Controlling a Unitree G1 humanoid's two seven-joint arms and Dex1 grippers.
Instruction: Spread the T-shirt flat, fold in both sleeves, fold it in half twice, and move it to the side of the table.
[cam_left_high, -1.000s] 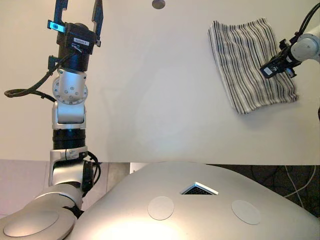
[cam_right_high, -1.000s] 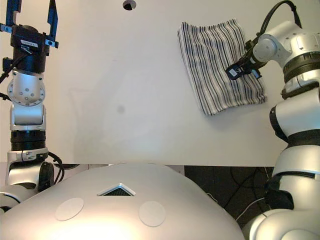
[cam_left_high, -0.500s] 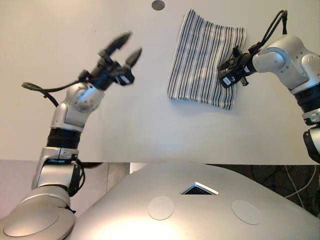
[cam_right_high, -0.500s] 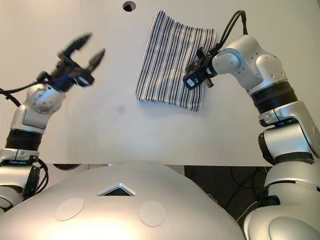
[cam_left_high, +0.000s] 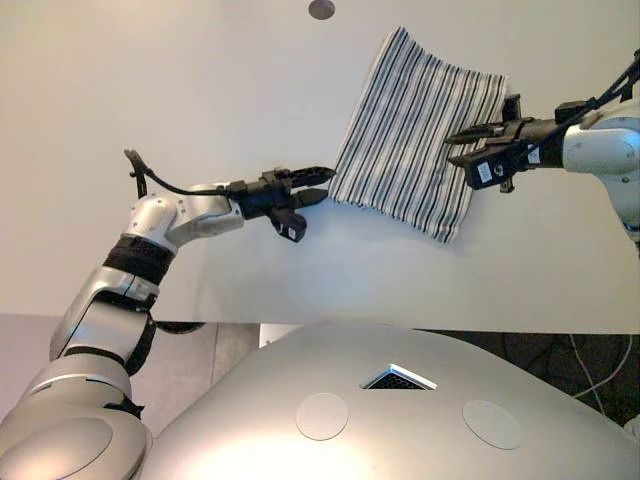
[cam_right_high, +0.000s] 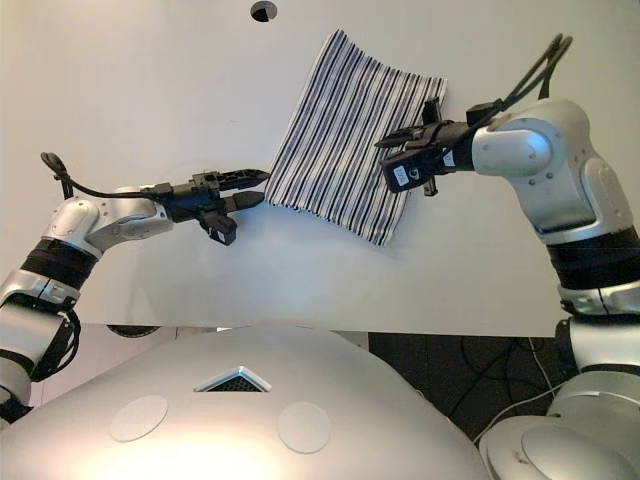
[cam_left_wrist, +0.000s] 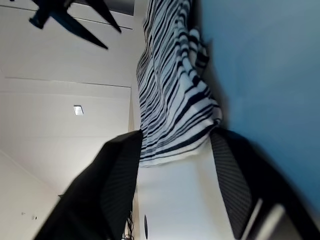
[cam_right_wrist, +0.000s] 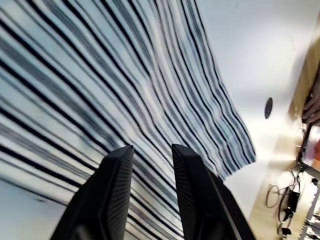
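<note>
Left hand (cam_left_high: 322, 184) swung to folded T-shirt (cam_left_high: 415, 135) corner; white table (cam_left_high: 150, 80).

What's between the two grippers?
The folded striped T-shirt, lying on the table: left gripper at its near-left corner, right gripper at its right edge. The left eye view shows it.

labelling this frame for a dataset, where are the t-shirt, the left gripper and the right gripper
T-shirt (cam_left_high: 415, 150): left eye view, middle of the striped cloth.
left gripper (cam_left_high: 328, 182): left eye view, midway between its fingertips.
right gripper (cam_left_high: 449, 149): left eye view, midway between its fingertips.
</note>
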